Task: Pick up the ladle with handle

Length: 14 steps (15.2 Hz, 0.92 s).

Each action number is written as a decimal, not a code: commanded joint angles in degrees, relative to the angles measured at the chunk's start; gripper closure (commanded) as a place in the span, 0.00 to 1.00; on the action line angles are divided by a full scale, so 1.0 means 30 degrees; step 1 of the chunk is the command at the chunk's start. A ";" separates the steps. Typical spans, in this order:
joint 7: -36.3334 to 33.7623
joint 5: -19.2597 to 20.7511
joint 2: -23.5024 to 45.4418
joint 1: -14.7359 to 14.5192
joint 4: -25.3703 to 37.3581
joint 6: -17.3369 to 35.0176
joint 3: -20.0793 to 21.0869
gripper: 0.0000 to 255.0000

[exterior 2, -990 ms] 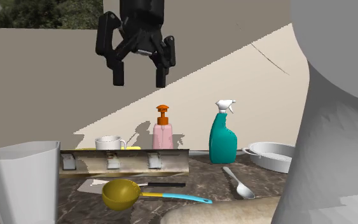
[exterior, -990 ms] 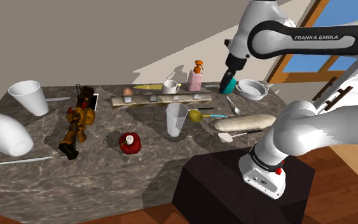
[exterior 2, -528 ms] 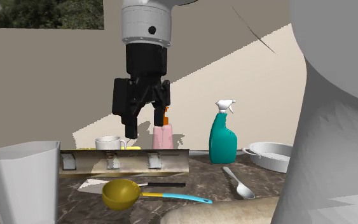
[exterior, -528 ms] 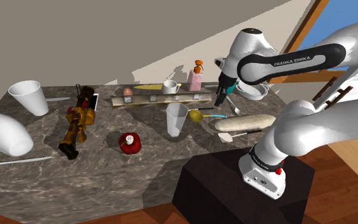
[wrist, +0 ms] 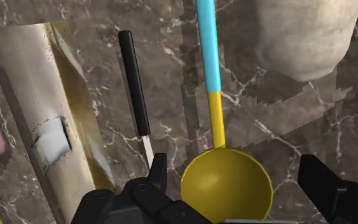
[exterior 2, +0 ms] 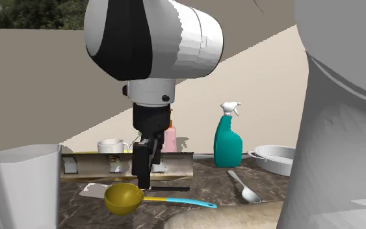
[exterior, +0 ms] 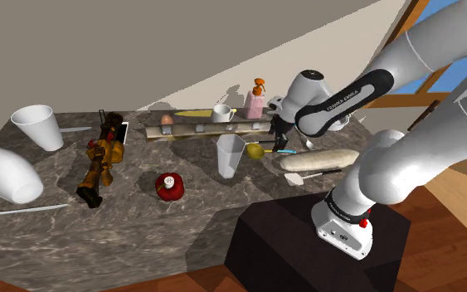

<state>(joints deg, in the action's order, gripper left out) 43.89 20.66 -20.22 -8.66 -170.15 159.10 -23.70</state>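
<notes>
On the marble counter, the ladle lies flat with its yellow bowl facing up. Its handle, yellow near the bowl and then blue, runs away from the gripper and passes beside the loaf. The gripper hangs low over the bowl with its fingers spread wide, one on each side of the bowl. In the wrist view a gap of counter shows between each finger and the bowl's rim, so nothing is clasped. A knife with a black handle lies just beside the ladle and nearly parallel to its handle. Beyond the knife runs a long beige tray. In the second exterior view the gripper points straight down, its tips just above the ladle bowl, and the tray lies behind it. A tall white cup stands at that view's left. A spoon and a teal spray bottle are at its right, well apart from the ladle.
</notes>
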 commanded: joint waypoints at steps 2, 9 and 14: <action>0.2939 -0.0447 0.3904 -0.1415 0.0218 0.4299 -0.1667 0.00; 1.3939 -1.5829 0.7502 -0.0682 0.0722 0.7216 0.3263 0.00; 1.6586 -1.9288 0.7954 -0.0882 0.1132 0.7272 0.3870 1.00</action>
<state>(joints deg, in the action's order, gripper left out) 92.93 -36.67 3.41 -11.75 -166.93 180.81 -12.70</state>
